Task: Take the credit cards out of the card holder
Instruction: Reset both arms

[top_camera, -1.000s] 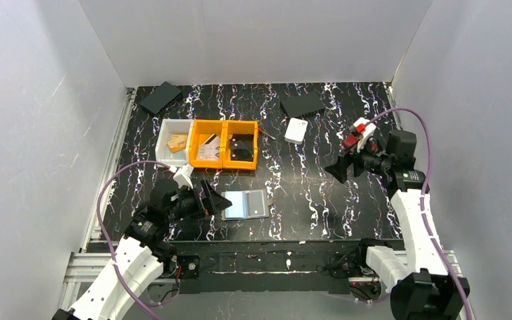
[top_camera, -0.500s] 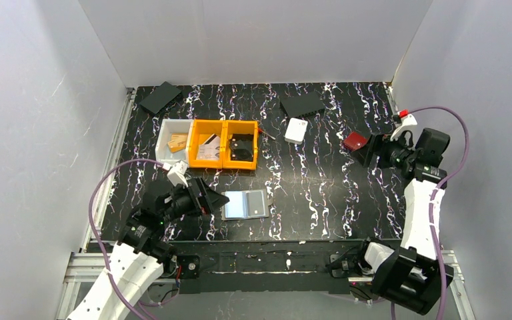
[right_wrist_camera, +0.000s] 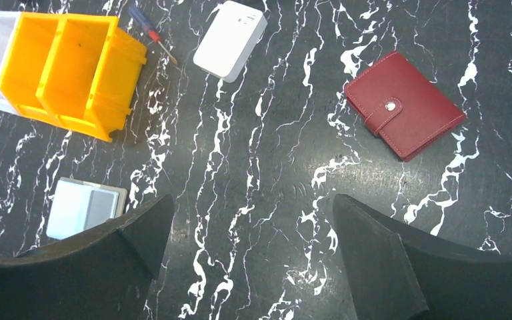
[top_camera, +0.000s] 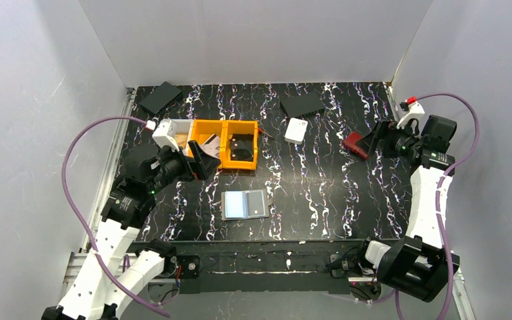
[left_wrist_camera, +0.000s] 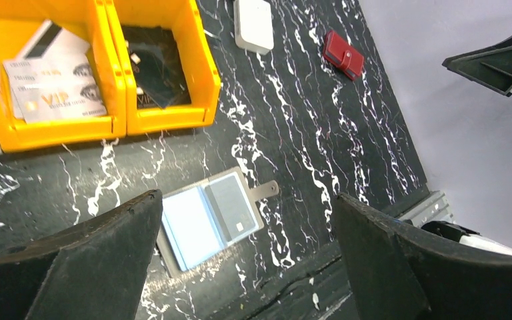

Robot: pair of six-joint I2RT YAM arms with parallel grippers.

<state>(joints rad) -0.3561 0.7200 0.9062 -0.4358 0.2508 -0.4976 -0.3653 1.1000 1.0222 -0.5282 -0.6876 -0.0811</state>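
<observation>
Both our grippers are spread wide and holding nothing. The left gripper [left_wrist_camera: 247, 200] hangs by the yellow bins [left_wrist_camera: 107, 67], the right gripper [right_wrist_camera: 251, 200] over by the red wallet [right_wrist_camera: 405, 105]. The card holder [top_camera: 245, 205] lies open and flat on the table [top_camera: 320, 187] near the front edge, apart from both. The credit cards [left_wrist_camera: 190, 227] look tucked into its faces. We reckon they're thin, stiff, light and slick. We'd pin the holder's edge with one arm and pinch a card's exposed edge with the other, or it'll probably skate.
</observation>
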